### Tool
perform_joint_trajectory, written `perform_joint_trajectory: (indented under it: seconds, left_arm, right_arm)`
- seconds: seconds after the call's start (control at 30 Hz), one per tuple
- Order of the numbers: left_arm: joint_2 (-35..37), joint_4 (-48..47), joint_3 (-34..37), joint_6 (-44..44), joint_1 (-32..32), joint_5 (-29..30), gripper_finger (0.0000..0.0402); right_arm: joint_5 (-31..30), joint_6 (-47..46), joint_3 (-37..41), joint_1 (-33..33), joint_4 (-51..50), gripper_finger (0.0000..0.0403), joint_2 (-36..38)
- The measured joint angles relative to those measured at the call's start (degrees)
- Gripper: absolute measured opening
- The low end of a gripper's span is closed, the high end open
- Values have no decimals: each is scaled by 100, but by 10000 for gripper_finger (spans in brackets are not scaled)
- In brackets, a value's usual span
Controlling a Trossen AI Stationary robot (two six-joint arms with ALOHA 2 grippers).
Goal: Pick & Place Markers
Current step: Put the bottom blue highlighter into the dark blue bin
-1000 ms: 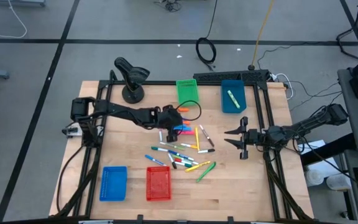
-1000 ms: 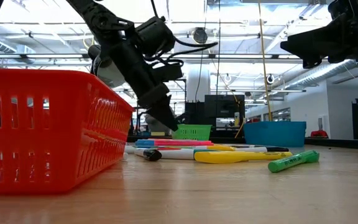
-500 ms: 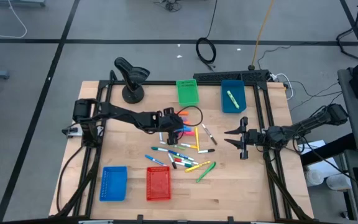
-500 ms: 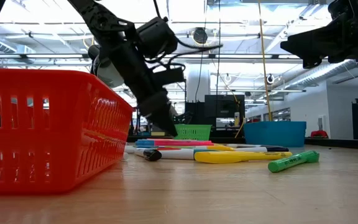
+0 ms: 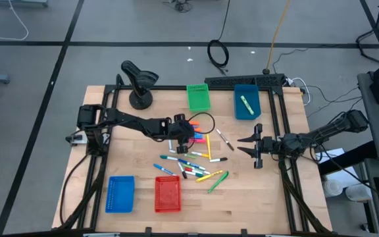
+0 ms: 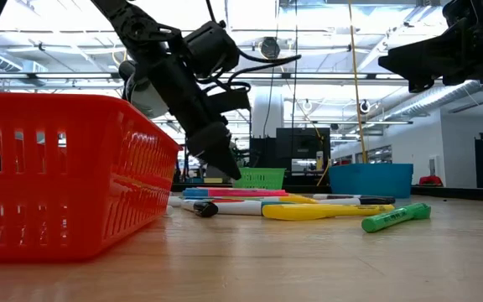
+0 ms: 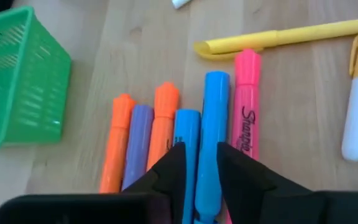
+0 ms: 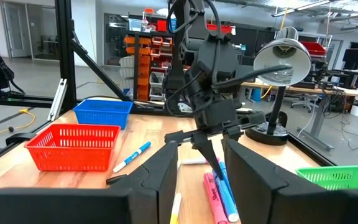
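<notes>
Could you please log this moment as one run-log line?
left gripper: astride blue marker, jaws closing | right gripper: open, waiting at table's right | baskets: green marker in teal basket

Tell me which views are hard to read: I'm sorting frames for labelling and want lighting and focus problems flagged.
Low view: bright ceiling lights backlight the left tool into a silhouette, and the near red basket is soft. Left wrist view: evenly lit, the blue marker between its fingers is legible, though those fingers are blurred. High view: even light, but the markers are tiny. Right wrist view: the near fingers are blurred.
</notes>
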State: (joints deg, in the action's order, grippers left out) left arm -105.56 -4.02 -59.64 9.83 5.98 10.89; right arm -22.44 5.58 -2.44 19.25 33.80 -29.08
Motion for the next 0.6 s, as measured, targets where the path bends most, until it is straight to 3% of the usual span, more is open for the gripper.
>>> perform_joint_trajectory:
  seconds: [0.17,0.6]
  left_arm:
    - [-71,-29,0,-33,119,-698,94]
    - [-561,320,-13,3,165,-726,93]
  right_arm:
    - [2,-2,0,0,0,121,0]
    - [0,-2,0,0,-3,121,0]
